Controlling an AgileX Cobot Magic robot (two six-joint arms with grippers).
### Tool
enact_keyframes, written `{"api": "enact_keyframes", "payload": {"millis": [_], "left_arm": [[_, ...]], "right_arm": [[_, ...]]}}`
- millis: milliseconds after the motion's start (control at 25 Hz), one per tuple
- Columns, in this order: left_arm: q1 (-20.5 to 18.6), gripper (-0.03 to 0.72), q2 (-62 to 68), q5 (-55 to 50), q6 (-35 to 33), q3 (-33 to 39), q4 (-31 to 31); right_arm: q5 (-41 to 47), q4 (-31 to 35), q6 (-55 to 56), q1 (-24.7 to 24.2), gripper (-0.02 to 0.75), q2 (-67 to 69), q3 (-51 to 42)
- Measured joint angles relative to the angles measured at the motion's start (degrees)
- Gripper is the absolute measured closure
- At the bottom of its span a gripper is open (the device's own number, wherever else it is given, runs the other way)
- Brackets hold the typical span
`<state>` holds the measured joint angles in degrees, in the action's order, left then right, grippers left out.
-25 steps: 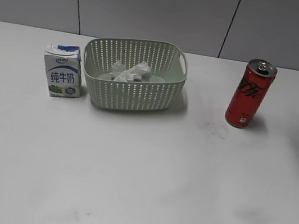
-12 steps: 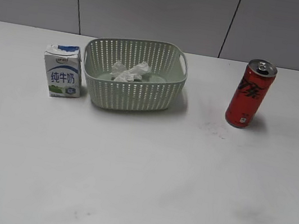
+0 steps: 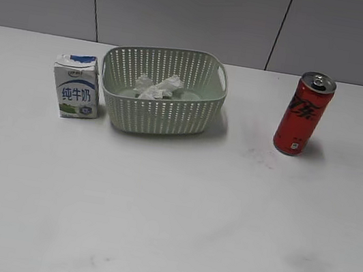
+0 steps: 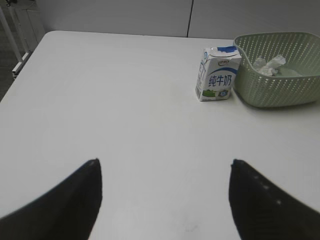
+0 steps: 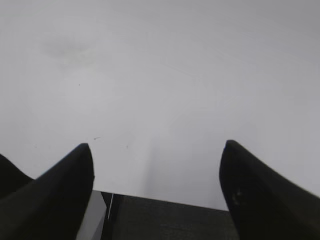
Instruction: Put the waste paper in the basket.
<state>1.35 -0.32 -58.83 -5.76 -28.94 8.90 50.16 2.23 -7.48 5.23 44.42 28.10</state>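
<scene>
The pale green lattice basket stands at the back of the white table, and crumpled white waste paper lies inside it. Both show in the left wrist view too, the basket at the far right with the paper in it. No paper lies on the table in any view. My left gripper is open and empty over bare table, well short of the basket. My right gripper is open and empty above the table's edge. Neither gripper shows in the exterior view.
A white-and-blue milk carton stands just left of the basket, also seen in the left wrist view. A red drink can stands to the right. The right wrist view shows the table edge with dark floor below.
A dark arm part at the top right of the exterior view one second ago has left the frame. Basket, paper, carton and can have not moved.
</scene>
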Motion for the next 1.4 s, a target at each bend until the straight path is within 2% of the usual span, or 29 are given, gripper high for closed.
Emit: {"api": "enact_keyframes", "payload": {"millis": [240, 960, 1400], "left_arm": [[0.0, 0.101, 0.0, 0.0, 0.0, 0.0, 0.0], [0.0, 0.101, 0.0, 0.0, 0.0, 0.0, 0.0], [0.0, 0.101, 0.0, 0.0, 0.0, 0.0, -0.1]], "right_arm": [[3.0, 0.5, -0.1, 0.0, 0.146, -12.2, -3.7], [3.5, 2.0, -0.1, 0.0, 0.147, -42.6, -3.9], [3.7, 2.4, 0.0, 0.0, 0.146, -44.7, -3.9]]}}
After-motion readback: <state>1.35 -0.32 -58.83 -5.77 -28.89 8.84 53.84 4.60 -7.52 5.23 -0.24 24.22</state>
